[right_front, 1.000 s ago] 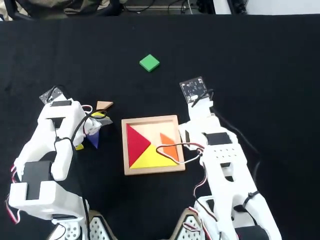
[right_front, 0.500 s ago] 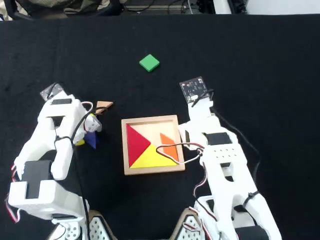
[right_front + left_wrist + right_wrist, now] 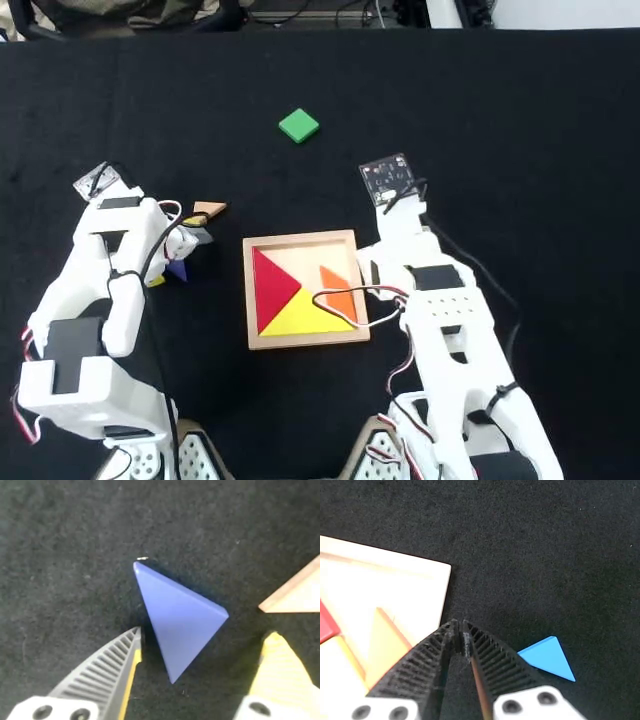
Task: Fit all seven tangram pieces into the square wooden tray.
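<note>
From above, the left arm [image 3: 105, 270] bends down left of the wooden tray [image 3: 300, 239]. The right arm [image 3: 430, 290] leans by its right side.

Left wrist: the left gripper [image 3: 205, 632] is wide apart around a dark blue triangle [image 3: 177, 620].

Right wrist: the right gripper [image 3: 459, 626] is pinched tight near a light blue triangle [image 3: 547, 658].

"What colour is the tray [image 3: 300, 238]?"

"Pale wood. In it lie a red triangle [image 3: 272, 283], a yellow triangle [image 3: 300, 318] and an orange parallelogram [image 3: 338, 290]."

"And on the black table [image 3: 500, 120]?"

"A green square [image 3: 299, 126], a dark blue triangle [image 3: 177, 617], a light blue triangle [image 3: 547, 657] and a tan wooden piece [image 3: 208, 210]."

"The grippers?"

"The left gripper [image 3: 205, 634] is grey and ribbed on one side, yellow on the other. The right gripper [image 3: 458, 626] is black and ribbed."
</note>
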You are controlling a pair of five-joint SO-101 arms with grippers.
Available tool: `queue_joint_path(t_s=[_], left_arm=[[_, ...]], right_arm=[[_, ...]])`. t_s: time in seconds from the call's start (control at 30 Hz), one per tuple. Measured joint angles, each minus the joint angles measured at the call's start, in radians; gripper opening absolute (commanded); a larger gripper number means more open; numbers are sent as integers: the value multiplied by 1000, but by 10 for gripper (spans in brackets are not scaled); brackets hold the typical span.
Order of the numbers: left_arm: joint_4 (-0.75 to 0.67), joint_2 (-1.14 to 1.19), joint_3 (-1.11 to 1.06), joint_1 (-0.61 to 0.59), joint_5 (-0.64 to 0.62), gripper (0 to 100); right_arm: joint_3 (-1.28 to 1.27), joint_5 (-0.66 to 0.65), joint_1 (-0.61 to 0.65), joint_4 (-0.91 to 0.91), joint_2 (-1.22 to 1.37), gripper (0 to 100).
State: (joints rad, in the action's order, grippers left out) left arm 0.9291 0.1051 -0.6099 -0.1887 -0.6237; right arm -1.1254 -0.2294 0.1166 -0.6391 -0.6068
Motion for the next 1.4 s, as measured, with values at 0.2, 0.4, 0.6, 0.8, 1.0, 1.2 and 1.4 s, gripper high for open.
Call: queue_joint_path(t_s=[0.2,0.4,0.6,0.8,1.0,1.2,1.4], left_arm=[[-37,0,-2,-9,-3,375],[-41,0,-2,-35,-28,375],[-46,0,-2,-44,-48,375],[-60,0,0,-87,-89,375],[-61,0,0,-94,-115,375],[-63,0,0,-110,-123,372],[-63,0,0,-112,-132,371]], right_arm=[[0,0,0,0,0,11],[0,0,0,0,0,11],[0,0,0,0,0,11],[0,0,0,0,0,11],[0,0,0,0,0,11],[0,0,0,0,0,11],[0,0,0,0,0,11]])
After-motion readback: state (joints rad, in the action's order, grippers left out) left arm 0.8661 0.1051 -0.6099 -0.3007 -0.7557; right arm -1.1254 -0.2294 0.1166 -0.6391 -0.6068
